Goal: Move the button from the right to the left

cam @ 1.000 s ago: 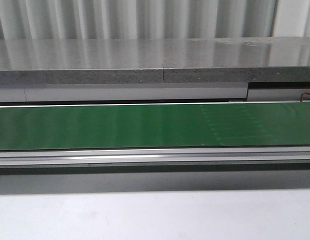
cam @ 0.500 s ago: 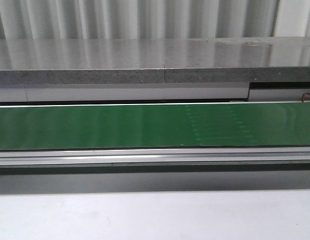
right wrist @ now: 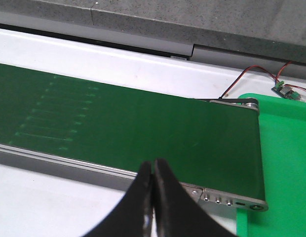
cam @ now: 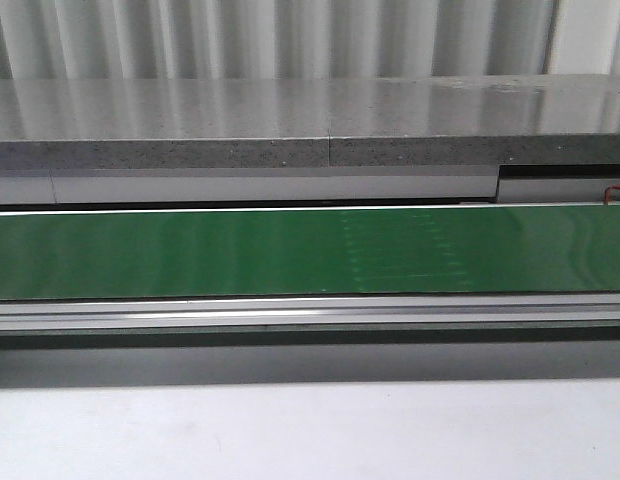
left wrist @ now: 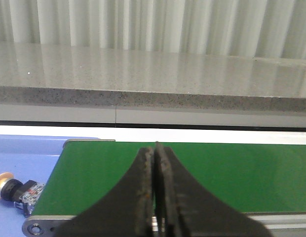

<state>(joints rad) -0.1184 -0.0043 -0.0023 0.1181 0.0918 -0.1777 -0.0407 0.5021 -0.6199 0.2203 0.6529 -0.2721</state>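
The button (left wrist: 15, 189) lies on its side on the blue surface (left wrist: 24, 158) just past the left end of the green conveyor belt (left wrist: 251, 173), its yellow-orange cap turned away from the belt. It shows only in the left wrist view. My left gripper (left wrist: 156, 148) is shut and empty above the belt, to the right of the button. My right gripper (right wrist: 153, 165) is shut and empty over the belt's near rail, near the belt's right end (right wrist: 256, 163). No gripper shows in the front view.
The green belt (cam: 190, 255) runs across the front view between a metal rail (cam: 290, 312) and a grey stone ledge (cam: 290, 120). A green tray (right wrist: 286, 163) lies past the belt's right end, with a small wired circuit board (right wrist: 284, 90) beyond it.
A faint stitched seam on the belt has moved leftward in the front view, so the belt is running to the left. No arm shows in these frames.
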